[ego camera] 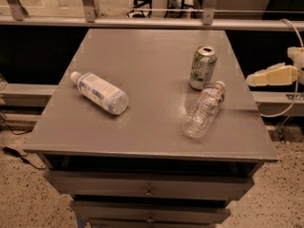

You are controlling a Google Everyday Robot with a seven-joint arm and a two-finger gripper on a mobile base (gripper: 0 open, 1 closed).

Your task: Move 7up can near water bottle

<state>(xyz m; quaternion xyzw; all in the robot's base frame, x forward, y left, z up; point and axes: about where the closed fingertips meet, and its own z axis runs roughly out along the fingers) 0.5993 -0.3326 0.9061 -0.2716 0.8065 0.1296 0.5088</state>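
Observation:
The 7up can [203, 67] stands upright on the grey table [142, 80], towards its right side. The clear ribbed water bottle [204, 109] lies on its side just in front of the can, its white cap almost touching the can's base. My gripper [254, 79] is off the table's right edge, to the right of the can and apart from it. It holds nothing.
A stouter bottle with a white-blue label [99, 92] lies on its side on the table's left part. A metal railing [142, 18] runs behind the table. Drawers [147, 191] sit under the tabletop. A cable [285, 108] hangs at the right.

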